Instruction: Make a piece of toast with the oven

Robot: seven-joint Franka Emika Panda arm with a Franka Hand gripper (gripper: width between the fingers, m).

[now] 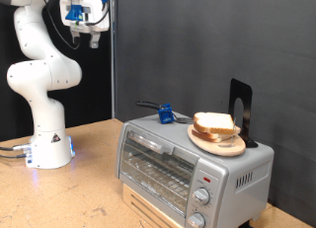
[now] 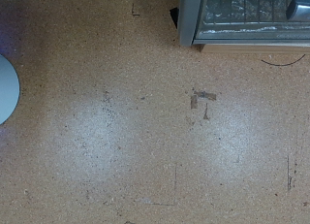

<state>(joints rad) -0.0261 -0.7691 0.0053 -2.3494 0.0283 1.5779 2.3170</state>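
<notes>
- The boxy silver metal toaster oven (image 1: 188, 169) sits on the wooden table (image 1: 94, 193) at the exterior view's lower right, glass door shut, round knobs down its front; the wrist view catches one corner of it (image 2: 242, 18)
- Pale bread slices (image 1: 214, 123) lie stacked on a round wooden plate (image 1: 219, 142) on top of it; no single slice stands apart
- The white arm's gripper (image 1: 87, 33) hangs high at the exterior view's top left, well apart from the oven, holding nothing; its fingers are spread wide open

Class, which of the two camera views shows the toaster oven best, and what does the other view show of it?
The exterior view shows the oven best: its whole silver body, closed glass door, rack and knobs, with bread slices on a plate on top. The wrist view catches only a corner of the oven at the picture's edge, above bare tabletop.
</notes>
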